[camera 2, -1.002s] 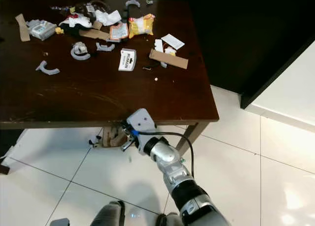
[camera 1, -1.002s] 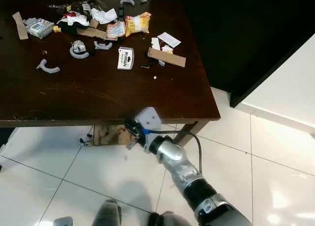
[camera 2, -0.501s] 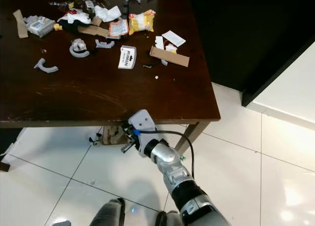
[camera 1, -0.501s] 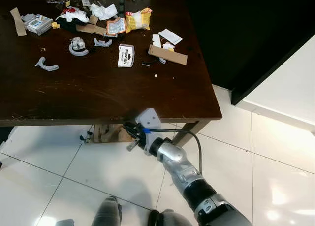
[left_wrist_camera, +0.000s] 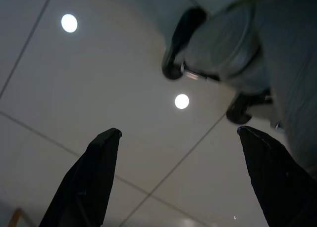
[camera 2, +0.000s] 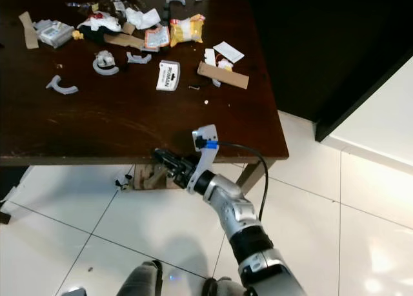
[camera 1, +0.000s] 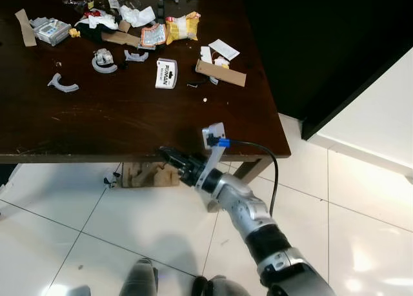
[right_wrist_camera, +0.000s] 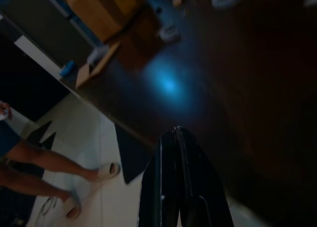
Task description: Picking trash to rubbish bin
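My right claw (camera 1: 169,155) is the nearest thing to me. It sits just at the front edge of the dark tabletop (camera 1: 129,125), and its two black fingers (right_wrist_camera: 177,187) are pressed tight together with nothing between them. My left claw (left_wrist_camera: 178,177) hangs down over the pale floor tiles (left_wrist_camera: 74,78), and its fingers are spread wide apart with nothing held.

The trash lies well away from my right claw, all of it between 10 o'clock and 1 o'clock on the tabletop. The first piece going up is the small white box with dark letters (camera 1: 166,74), at about 12 o'clock from the claw. Just to the right of it, near 1 o'clock, lies a flat strip of brown cardboard (camera 1: 221,73) with some white paper scraps (camera 1: 222,49) touching its far side. Out at 10 o'clock is a grey curved plastic piece (camera 1: 62,84). Farther back, at 12 o'clock, are the yellow snack bag (camera 1: 182,27) and the orange packet (camera 1: 151,35) side by side. The crumpled white wrapper (camera 1: 137,15) lies behind them.

A second ago my right claw was lower, under the edge of the tabletop. Now the wrist has turned and come up to the edge, pointing left. The trash has not moved.
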{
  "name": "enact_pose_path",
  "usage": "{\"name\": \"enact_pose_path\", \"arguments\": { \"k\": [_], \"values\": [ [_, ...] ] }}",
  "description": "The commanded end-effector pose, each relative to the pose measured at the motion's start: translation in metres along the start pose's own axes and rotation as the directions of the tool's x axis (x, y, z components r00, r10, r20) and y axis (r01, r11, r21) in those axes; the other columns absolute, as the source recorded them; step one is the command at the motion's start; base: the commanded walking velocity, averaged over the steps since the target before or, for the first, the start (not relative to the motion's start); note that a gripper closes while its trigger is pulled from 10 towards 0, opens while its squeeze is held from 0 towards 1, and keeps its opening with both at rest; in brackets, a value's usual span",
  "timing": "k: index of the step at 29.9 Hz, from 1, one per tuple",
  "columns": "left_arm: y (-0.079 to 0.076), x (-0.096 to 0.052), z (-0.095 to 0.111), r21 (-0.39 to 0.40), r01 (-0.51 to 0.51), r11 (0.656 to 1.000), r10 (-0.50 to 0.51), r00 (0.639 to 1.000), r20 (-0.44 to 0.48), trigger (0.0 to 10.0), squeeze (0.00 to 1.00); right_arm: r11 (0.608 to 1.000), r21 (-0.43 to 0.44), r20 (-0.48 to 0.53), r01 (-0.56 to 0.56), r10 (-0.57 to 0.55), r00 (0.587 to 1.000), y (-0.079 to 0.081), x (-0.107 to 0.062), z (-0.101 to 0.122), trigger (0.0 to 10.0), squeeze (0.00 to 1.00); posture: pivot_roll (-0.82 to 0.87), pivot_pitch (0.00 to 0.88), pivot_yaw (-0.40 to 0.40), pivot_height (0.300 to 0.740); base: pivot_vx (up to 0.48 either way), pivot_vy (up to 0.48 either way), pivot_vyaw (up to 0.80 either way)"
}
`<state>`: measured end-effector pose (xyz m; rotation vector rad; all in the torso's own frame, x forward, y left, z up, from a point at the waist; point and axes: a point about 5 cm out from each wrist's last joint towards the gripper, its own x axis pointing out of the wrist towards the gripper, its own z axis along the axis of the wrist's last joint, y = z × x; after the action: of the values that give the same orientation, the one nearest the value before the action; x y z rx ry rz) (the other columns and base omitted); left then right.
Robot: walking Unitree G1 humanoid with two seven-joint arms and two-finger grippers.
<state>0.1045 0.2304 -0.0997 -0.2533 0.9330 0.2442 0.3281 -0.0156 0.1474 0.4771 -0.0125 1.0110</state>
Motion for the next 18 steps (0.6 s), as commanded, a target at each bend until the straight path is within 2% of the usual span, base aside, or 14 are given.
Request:
{"name": "enact_pose_path", "arguments": {
  "k": [1,3,18],
  "values": [
    [0.0002,-0.0028,-0.0098,-0.015,-0.004,1.0,0.004,1.0,-0.028,10.0,0.0,0.986,0.112,0.076,-0.122,0.114,0.991,0.0444,0.0394,-0.0087,10.0,0.0,0.36,0.19,-0.131,0.74,0.48,0.0,0.0],
    [0.0018,-0.0032,-0.0096,-0.022,-0.011,1.0,0.01,1.0,-0.025,10.0,0.0,0.985,0.115,0.076,-0.13,0.122,0.99,0.0425,0.0382,-0.0058,10.0,0.0,0.37,0.185,-0.13,0.74,0.48,0.0,0.0],
    [0.0031,-0.0047,-0.0133,-0.042,-0.025,0.999,0.023,0.999,-0.03,10.0,0.0,0.984,0.11,0.074,-0.139,0.132,0.989,0.0385,0.0371,0.0006,10.0,0.0,0.38,0.177,-0.127,0.74,0.48,0.0,0.78]
  ]
}}
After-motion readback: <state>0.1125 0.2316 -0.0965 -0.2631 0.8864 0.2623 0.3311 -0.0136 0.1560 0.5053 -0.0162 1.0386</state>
